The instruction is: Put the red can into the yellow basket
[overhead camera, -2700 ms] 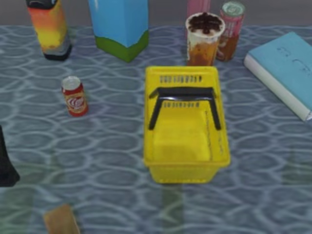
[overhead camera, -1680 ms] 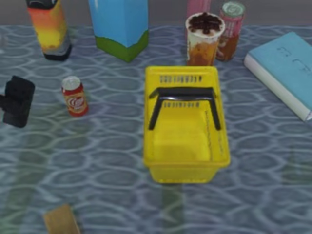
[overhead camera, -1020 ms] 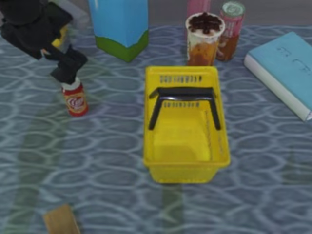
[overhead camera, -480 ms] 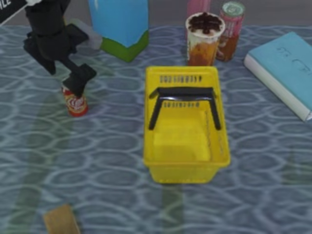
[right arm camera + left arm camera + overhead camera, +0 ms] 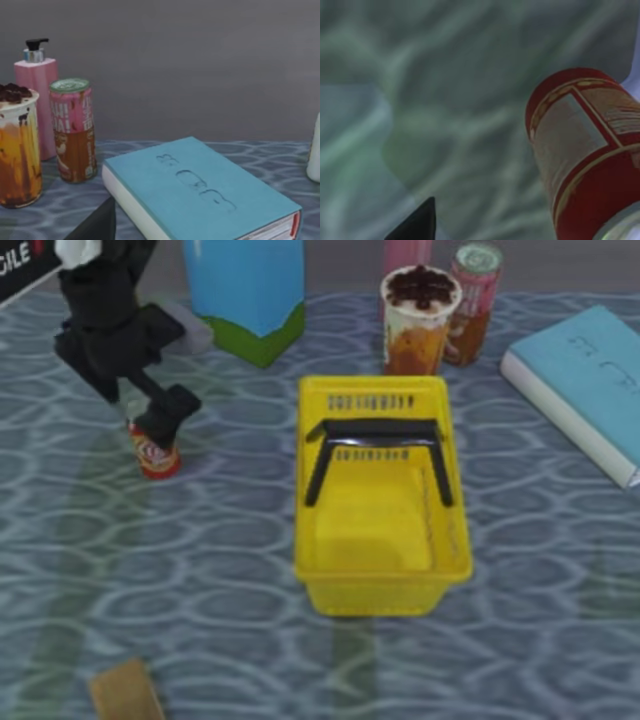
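Note:
The red can [image 5: 155,453] stands upright on the table's left side, well left of the yellow basket [image 5: 455,540], which is empty with its black handles folded across its far half. My left gripper [image 5: 160,423] hangs directly over the can's top, open and holding nothing. In the left wrist view the can [image 5: 585,160] fills one side, and one dark fingertip [image 5: 420,224] stands well apart from it. My right arm is outside the top view. One fingertip [image 5: 102,222] of its gripper shows, near a blue book.
Along the back stand a blue-green carton [image 5: 245,290], an iced drink cup [image 5: 418,320], a tall pink-red can [image 5: 473,300] and a pink pump bottle [image 5: 36,100]. A blue book [image 5: 580,390] lies at the right. A brown block [image 5: 125,692] sits front left.
My left arm swung in from the table's left edge to above the red can, and its gripper has come down onto the can's top. The can and basket have not moved.

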`<move>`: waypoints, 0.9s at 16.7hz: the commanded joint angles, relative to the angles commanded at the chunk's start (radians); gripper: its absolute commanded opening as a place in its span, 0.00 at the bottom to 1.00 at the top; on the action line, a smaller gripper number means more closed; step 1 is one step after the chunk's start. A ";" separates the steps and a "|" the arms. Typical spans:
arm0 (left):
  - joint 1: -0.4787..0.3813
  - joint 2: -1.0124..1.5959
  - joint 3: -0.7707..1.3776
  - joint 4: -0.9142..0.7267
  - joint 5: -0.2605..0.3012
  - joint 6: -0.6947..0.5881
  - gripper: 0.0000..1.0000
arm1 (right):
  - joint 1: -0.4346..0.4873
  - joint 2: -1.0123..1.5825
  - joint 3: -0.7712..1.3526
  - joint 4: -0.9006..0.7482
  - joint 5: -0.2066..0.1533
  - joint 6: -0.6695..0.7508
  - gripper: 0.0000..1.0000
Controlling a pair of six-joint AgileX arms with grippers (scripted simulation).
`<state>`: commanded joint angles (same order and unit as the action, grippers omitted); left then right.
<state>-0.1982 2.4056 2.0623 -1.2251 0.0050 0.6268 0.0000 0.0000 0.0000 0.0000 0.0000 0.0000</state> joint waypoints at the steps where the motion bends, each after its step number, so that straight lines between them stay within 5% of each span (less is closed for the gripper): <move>1: 0.000 0.006 -0.027 0.039 0.000 0.000 1.00 | 0.000 0.000 0.000 0.000 0.000 0.000 1.00; 7: 0.000 0.019 -0.080 0.098 0.000 0.000 1.00 | 0.000 0.000 0.000 0.000 0.000 0.000 1.00; 15: 0.000 0.019 -0.080 0.098 0.000 0.000 0.40 | 0.000 0.000 0.000 0.000 0.000 0.000 1.00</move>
<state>-0.1986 2.4249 1.9828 -1.1267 0.0052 0.6270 0.0000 0.0000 0.0000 0.0000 0.0000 0.0000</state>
